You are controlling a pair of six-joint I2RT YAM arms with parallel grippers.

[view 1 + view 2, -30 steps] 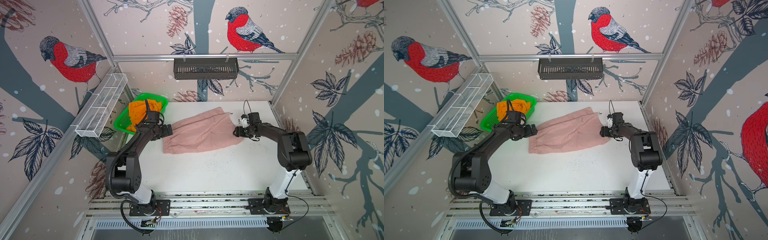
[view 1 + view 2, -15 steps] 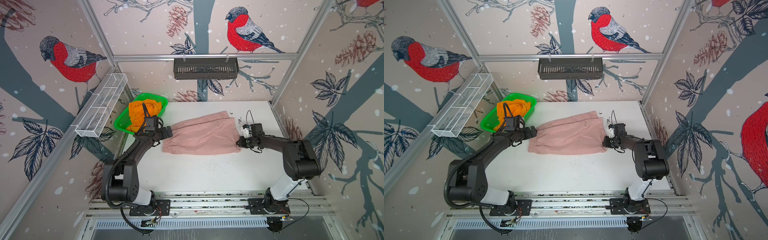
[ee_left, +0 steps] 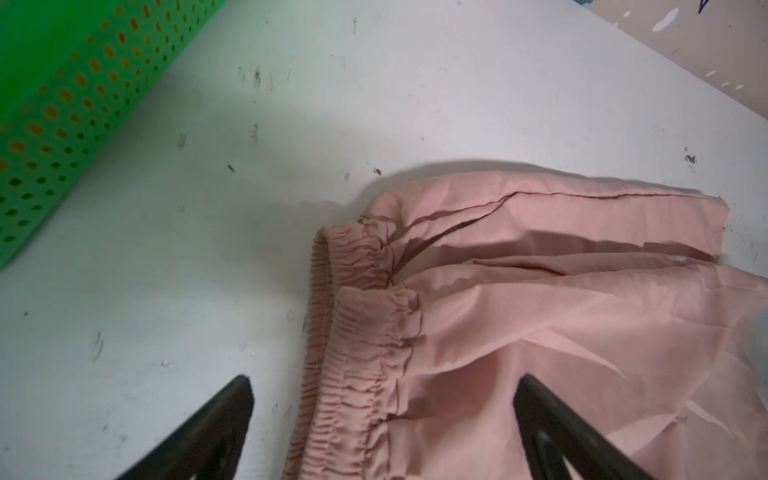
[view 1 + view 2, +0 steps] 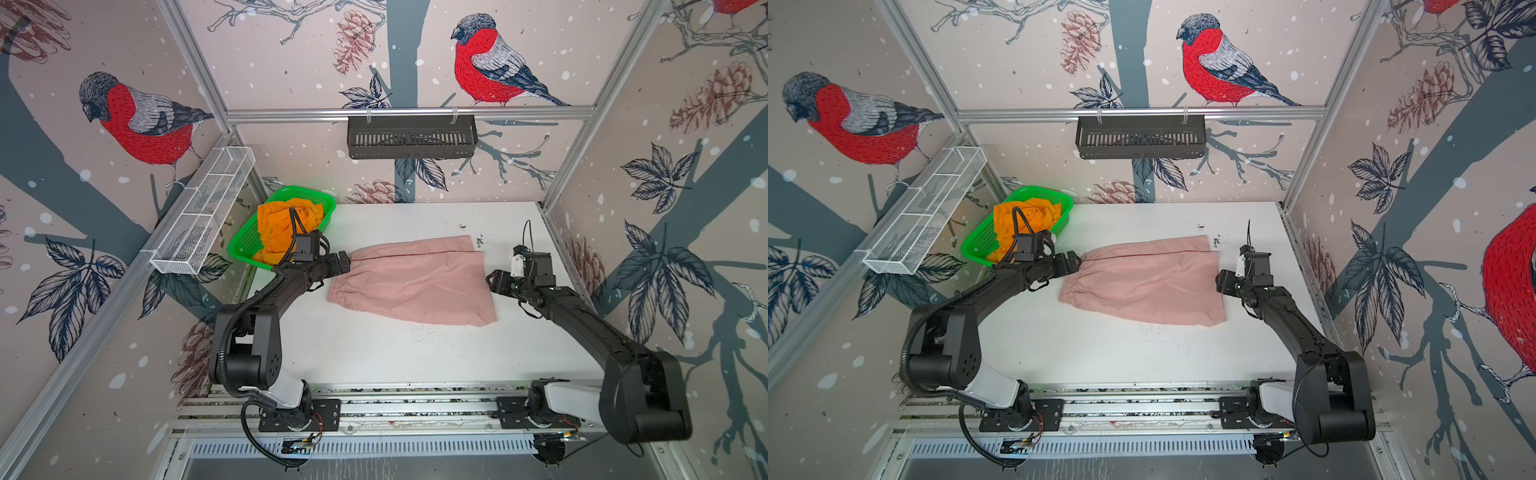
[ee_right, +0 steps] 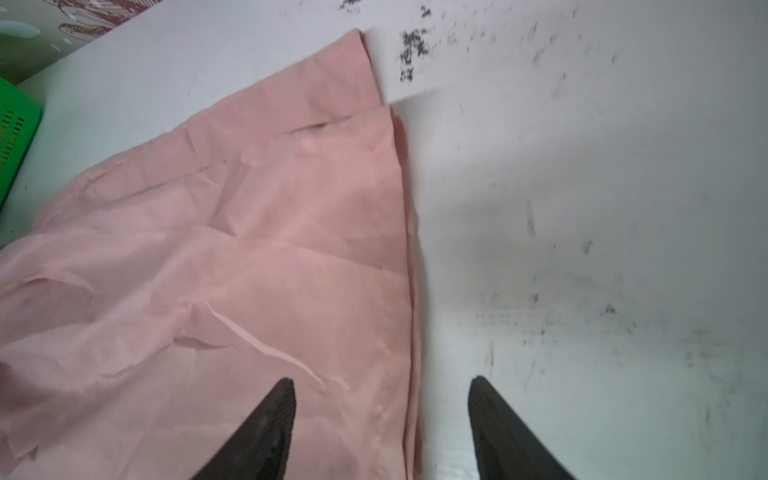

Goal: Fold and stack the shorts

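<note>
The dusty pink shorts (image 4: 415, 282) (image 4: 1146, 282) lie folded flat on the white table, waistband to the left and leg hems to the right. My left gripper (image 4: 345, 262) (image 4: 1075, 262) is open at the far end of the waistband; in the left wrist view (image 3: 384, 384) the gathered elastic (image 3: 353, 374) lies between its spread fingers. My right gripper (image 4: 492, 280) (image 4: 1221, 282) is open at the leg hem, straddling the hem edge (image 5: 409, 291) in the right wrist view (image 5: 382, 381). The orange shorts (image 4: 282, 224) (image 4: 1017, 220) sit crumpled in the basket.
The green mesh basket (image 4: 245, 245) (image 4: 976, 243) stands at the back left corner, just behind my left wrist. A white wire rack (image 4: 203, 216) hangs on the left wall and a black rack (image 4: 411, 137) on the back wall. Dark specks dot the table (image 4: 415, 361).
My right gripper dragged the leg end of the pink shorts toward the front right, then lifted, still part open. The shorts now lie flatter. The left gripper stayed open at the waistband.
</note>
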